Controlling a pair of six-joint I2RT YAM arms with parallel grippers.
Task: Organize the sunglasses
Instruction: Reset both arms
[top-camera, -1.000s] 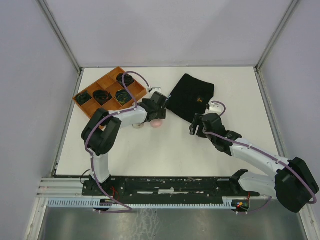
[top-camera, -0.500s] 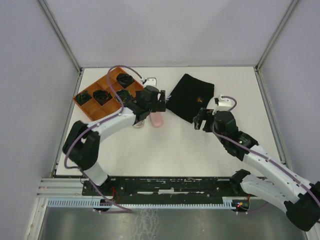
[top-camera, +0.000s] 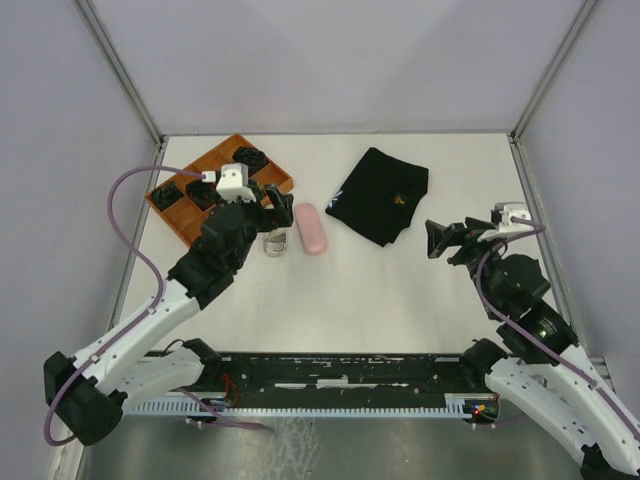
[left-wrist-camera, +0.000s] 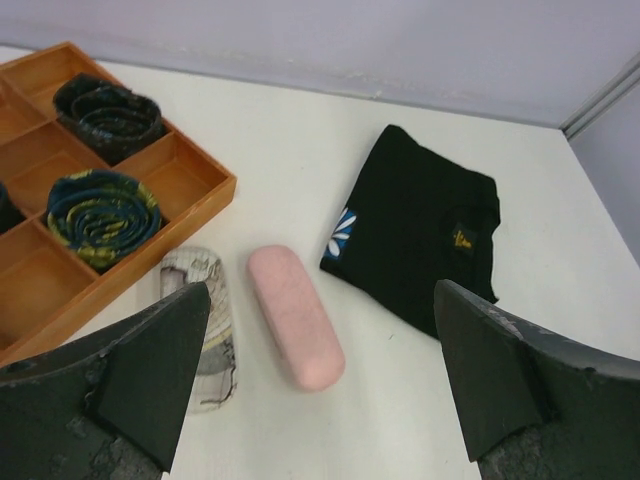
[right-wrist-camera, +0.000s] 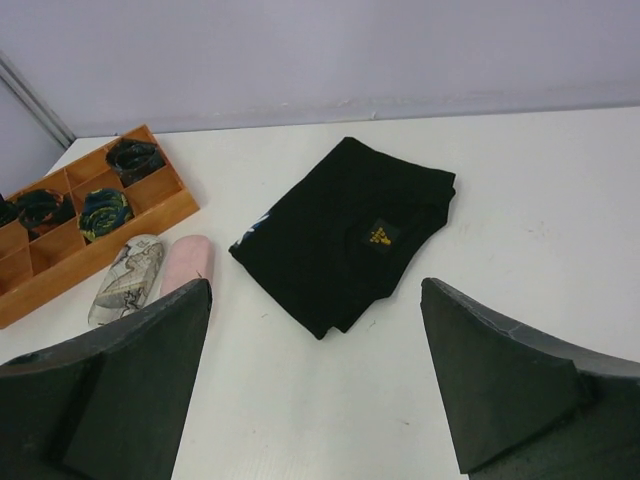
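Gaping wide, left end effector and right end effector are gripping nothing. The sunglasses are not showing anywhere; pink case and grey patterned case are lying shut ahead of the left one, grey partly hiding behind its finger.

Cases: oblong pink case just beside grey patterned case
Tray: orange wooden tray holding rolled fabrics
Cloth: folded black garment
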